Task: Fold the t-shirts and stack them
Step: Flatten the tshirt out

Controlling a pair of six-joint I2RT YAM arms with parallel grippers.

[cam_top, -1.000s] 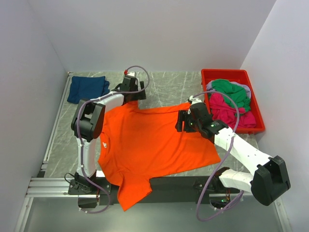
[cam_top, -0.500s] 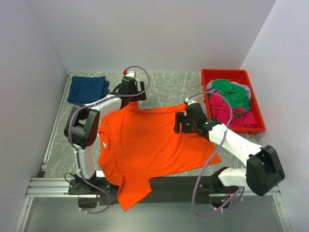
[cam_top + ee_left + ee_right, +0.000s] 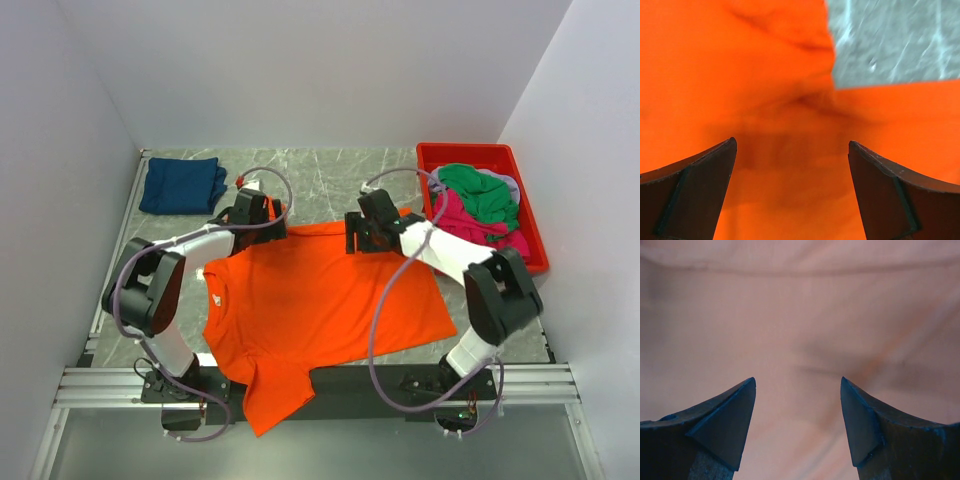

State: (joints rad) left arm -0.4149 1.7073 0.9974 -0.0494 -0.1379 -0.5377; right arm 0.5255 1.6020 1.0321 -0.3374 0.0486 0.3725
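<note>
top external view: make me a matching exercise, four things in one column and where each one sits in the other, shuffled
Things
1. orange t-shirt
2. navy blue t-shirt
3. green t-shirt
4. red bin

Places
a. far left corner of the table
b. along the table's right edge
c. spread out in the middle
d. crumpled inside the red bin

Pairs: 1-c, 2-a, 3-d, 4-b
</note>
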